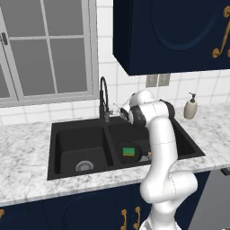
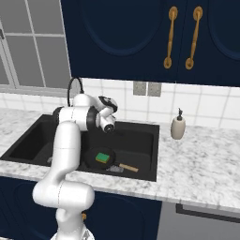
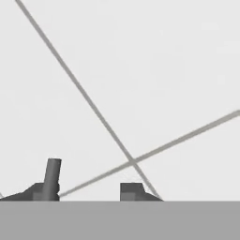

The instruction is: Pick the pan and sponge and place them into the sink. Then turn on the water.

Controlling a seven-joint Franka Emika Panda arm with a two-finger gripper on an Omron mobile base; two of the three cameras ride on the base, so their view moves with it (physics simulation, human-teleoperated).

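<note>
Only up close, gripper [image 3: 89,190] tips narrowly parted, apparently empty, facing tiled wall [image 3: 140,70]; sponge [image 2: 103,157] in pan [image 2: 91,161], sink [image 1: 58,130].

Left basin of the sink [image 1: 56,134] lies open — pan [image 2: 91,161] with sponge [image 2: 102,157] crowds the right

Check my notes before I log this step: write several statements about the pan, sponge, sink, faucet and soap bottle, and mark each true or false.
1. The pan lies in the sink. True.
2. The sponge rests on the counter beside the soap dispenser. False: it lies in the pan.
3. The soap dispenser stands upright on the counter. True.
4. Water is running from the faucet. False: no water shows.
5. The pan's handle is black. False: it is light brown.
</note>
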